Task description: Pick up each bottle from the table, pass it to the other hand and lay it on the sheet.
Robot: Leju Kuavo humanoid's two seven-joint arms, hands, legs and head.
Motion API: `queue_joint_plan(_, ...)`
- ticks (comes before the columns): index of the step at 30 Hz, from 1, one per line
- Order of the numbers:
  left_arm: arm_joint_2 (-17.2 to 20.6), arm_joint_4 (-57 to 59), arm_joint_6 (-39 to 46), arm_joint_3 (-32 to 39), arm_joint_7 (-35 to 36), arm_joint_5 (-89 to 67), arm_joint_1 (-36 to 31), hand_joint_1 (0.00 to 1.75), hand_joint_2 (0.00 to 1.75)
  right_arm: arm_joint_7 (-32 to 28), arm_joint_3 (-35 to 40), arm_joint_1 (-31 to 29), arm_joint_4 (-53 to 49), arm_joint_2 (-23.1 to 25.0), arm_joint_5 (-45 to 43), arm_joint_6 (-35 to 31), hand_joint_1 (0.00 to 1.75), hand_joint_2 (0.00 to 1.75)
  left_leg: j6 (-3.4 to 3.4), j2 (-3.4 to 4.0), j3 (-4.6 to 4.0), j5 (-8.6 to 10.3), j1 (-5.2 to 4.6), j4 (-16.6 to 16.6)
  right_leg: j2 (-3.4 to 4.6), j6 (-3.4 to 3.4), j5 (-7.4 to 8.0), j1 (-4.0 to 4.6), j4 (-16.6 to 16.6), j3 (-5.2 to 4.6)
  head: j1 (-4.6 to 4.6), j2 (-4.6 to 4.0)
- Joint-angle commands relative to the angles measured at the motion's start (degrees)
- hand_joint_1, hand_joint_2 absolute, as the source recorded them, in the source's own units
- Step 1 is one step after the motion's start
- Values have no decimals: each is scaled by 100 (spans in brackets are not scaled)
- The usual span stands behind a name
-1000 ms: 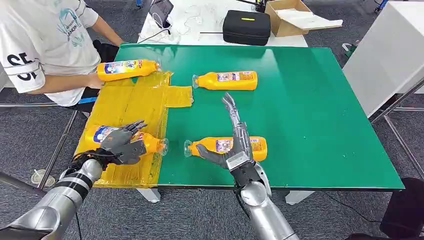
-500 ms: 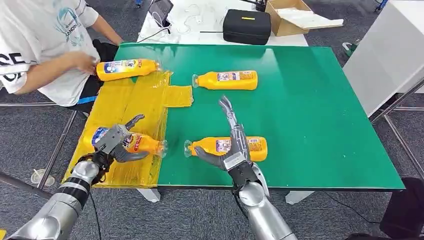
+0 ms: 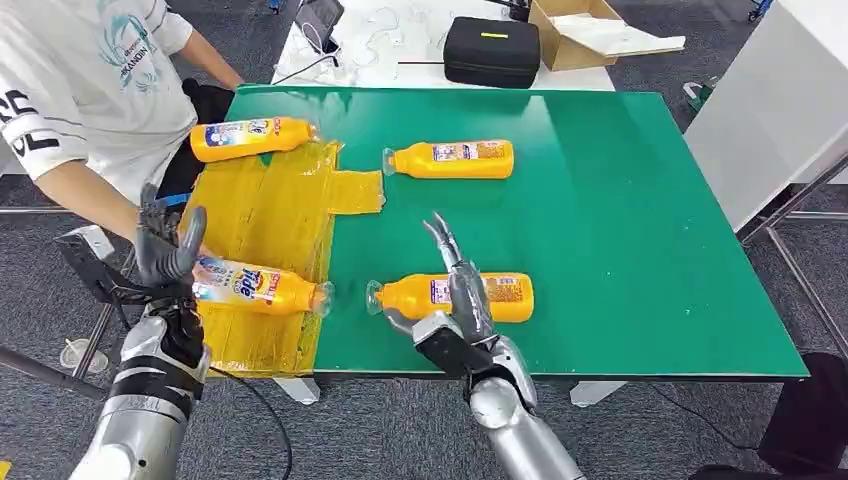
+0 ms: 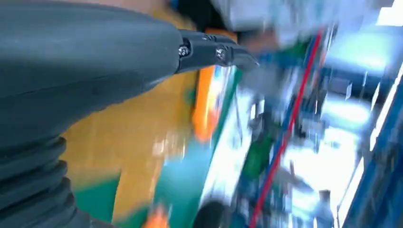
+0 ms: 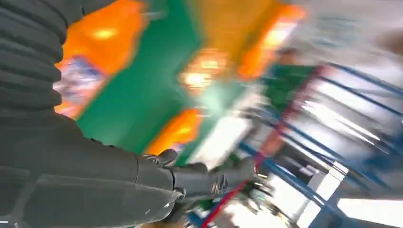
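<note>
- Left hand [image 3: 165,245] raised at the near-left edge of the yellow sheet [image 3: 262,215], fingers apart and holding nothing — a bottle [image 3: 262,288] lies just beside it on the sheet's near end.
- Right hand [image 3: 452,310] released, fingers spread over a second bottle [image 3: 505,297] lying on the green table [image 3: 620,220].
- A third bottle [image 3: 452,159] lies further back on the table; a fourth [image 3: 250,138] on the sheet's far end.
- A person [image 3: 75,90] sits far left.

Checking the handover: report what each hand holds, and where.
Nothing. Left hand is lifted off the bottle on the sheet; right hand is spread over the near table bottle.
</note>
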Motion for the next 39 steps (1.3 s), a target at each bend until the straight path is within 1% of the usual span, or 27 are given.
queue_joint_plan(1,-206,-2060,1281,-71,-13,-1239,1163,0,175,1362,-87,-276,596,-1619,481,1024,0,175,21,10,38,-15,-7,-6,-1,3,-8,-3,-20,44,0,2)
queue_joint_plan(3,-206,-2060,1281,-71,-13,-1239,1163,0,175,1362,-87,-276,596,-1619,481,1024,0,175,16,-9,13,-7,-13,-2,-13,5,-8,-13,-9,23,2,0)
queue_joint_plan(4,-202,-2012,1315,-139,-13,-1242,1171,0,175,1377,-110,-310,623,-1619,494,1057,0,175,14,-6,3,-10,-11,2,-6,3,-7,-16,-5,13,2,0)
queue_joint_plan(5,-167,-1967,1342,-252,-13,-1245,1204,0,175,1494,-168,-321,658,-1620,455,1160,0,175,17,-5,13,-16,-13,5,-8,0,-10,-13,-5,26,2,0)
queue_joint_plan(6,-108,-1893,1478,-443,-13,-1424,1268,0,175,1736,-107,-404,769,-1758,583,1341,0,175,18,-6,5,-14,-20,1,-8,0,-7,-17,-4,16,2,2)
queue_joint_plan(9,-71,-1732,1632,-836,-13,-1546,1406,0,175,1715,-153,-756,1392,-1871,564,1630,0,175,19,-6,18,-12,-22,-6,-9,0,-5,-18,-10,25,-2,0)
queue_joint_plan(10,-63,-1675,1586,-875,-13,-1503,1409,0,175,1693,-149,-818,1488,-1855,564,1659,0,175,19,-8,10,-9,-23,-5,-10,2,-2,-19,-10,17,0,0)
queue_joint_plan(11,-28,-1662,1732,-999,-13,-1539,1413,0,175,1623,-113,-939,1683,-1804,595,1686,0,175,21,-1,20,-13,-20,-5,-6,-1,-4,-16,-11,27,-2,0)
queue_joint_plan(13,-17,-1557,1659,-1001,-13,-1476,1370,0,175,1588,-100,-969,1711,-1777,603,1676,0,175,19,1,9,-11,-15,-2,-2,2,0,-13,-10,14,-2,0)
queue_joint_plan(14,40,-1615,1792,-1105,-13,-1581,1360,0,175,1536,-61,-970,1687,-1737,676,1574,0,175,23,1,23,-13,-16,-3,-5,0,-3,-12,-12,30,0,0)
queue_joint_plan(16,45,-1554,1727,-1088,-13,-1507,1337,0,175,1502,-52,-974,1588,-1723,711,1482,0,175,24,1,28,-13,-15,-5,-9,-1,-5,-12,-13,35,0,2)
queue_joint_plan(19,45,-1554,1727,-1088,-13,-1507,1337,0,175,1502,-52,-974,1588,-1723,711,1482,0,175,18,4,13,-11,-14,-3,-2,4,0,-12,-9,19,0,0)
queue_joint_plan(21,51,-1519,1701,-1085,-13,-1502,1320,0,175,1488,-18,-1050,1499,-1734,784,1438,0,175,22,12,35,-19,-16,-7,0,-1,-6,-12,-11,39,0,0)
queue_joint_plan(22,43,-1480,1660,-1076,-13,-1480,1310,0,175,1488,-15,-1091,1517,-1724,783,1447,0,175,18,6,12,-12,-16,-2,0,5,0,-14,-6,16,-2,0)
queue_joint_plan(23,29,-1428,1625,-1081,-13,-1495,1289,0,175,1463,19,-1195,1560,-1705,814,1456,0,175,20,15,23,-17,-18,-2,7,2,-4,-15,-4,25,0,0)
queue_joint_plan(25,6,-1385,1574,-1085,-13,-1474,1281,0,175,1401,38,-1311,1590,-1677,767,1526,0,175,18,6,4,-9,-18,-1,1,7,2,-16,-3,7,-2,2)
queue_joint_plan(26,1,-1362,1583,-1104,-13,-1489,1270,0,175,1382,65,-1389,1647,-1666,730,1629,0,175,20,13,19,-15,-17,-1,4,3,-1,-14,-4,21,0,0)
queue_joint_plan(28,-16,-1288,1544,-1081,-13,-1452,1228,0,175,1407,129,-1506,1809,-1648,702,1798,0,175,22,16,20,-15,-18,0,6,3,0,-14,-4,22,0,2)
queue_joint_plan(29,-26,-1225,1504,-1072,-13,-1419,1182,0,175,1392,216,-1666,2115,-1612,616,2051,0,175,21,15,12,-12,-17,1,7,5,2,-14,-4,14,0,0)
queue_joint_plan(30,-26,-1204,1503,-1081,-13,-1432,1164,0,175,1380,221,-1696,2192,-1592,574,2100,0,175,19,11,6,-9,-17,0,5,7,4,-15,-4,9,0,0)
queue_joint_plan(31,-26,-1204,1503,-1081,-13,-1432,1164,0,175,1380,221,-1696,2192,-1592,574,2100,0,175,21,18,18,-12,-17,-1,9,4,3,-14,-6,19,0,0)
queue_joint_plan(32,-35,-1086,1463,-1086,-13,-1424,1094,0,175,1351,314,-1816,2509,-1548,530,2245,0,175,20,11,13,-11,-15,0,3,5,3,-13,-6,17,0,0)
queue_joint_plan(33,-44,-1031,1446,-1068,-13,-1403,1069,0,175,1354,368,-1864,2648,-1546,530,2287,0,175,22,12,24,-13,-15,-2,2,2,1,-12,-8,27,0,0)
queue_joint_plan(35,-52,-963,1414,-1086,-13,-1415,1028,0,175,1332,404,-1927,2813,-1538,493,2379,0,175,19,4,15,-10,-15,-2,-3,5,2,-12,-7,21,0,0)
queue_joint_plan(36,-53,-906,1376,-1085,-13,-1402,1004,0,175,1331,458,-1995,2981,-1536,426,2621,0,175,18,1,9,-7,-15,-3,-4,7,3,-13,-7,15,0,0)
queue_joint_plan(38,-83,-686,1320,-1068,-13,-1386,902,0,175,1296,629,-2150,3344,-1599,360,2856,0,175,20,7,19,-10,-13,-3,0,5,2,-11,-10,24,-2,0)
queue_joint_plan(39,-102,-498,1259,-1056,-13,-1367,820,0,175,1296,785,-2272,3574,-1670,328,3114,0,175,19,1,14,-7,-14,-3,-6,8,3,-13,-8,19,0,0)
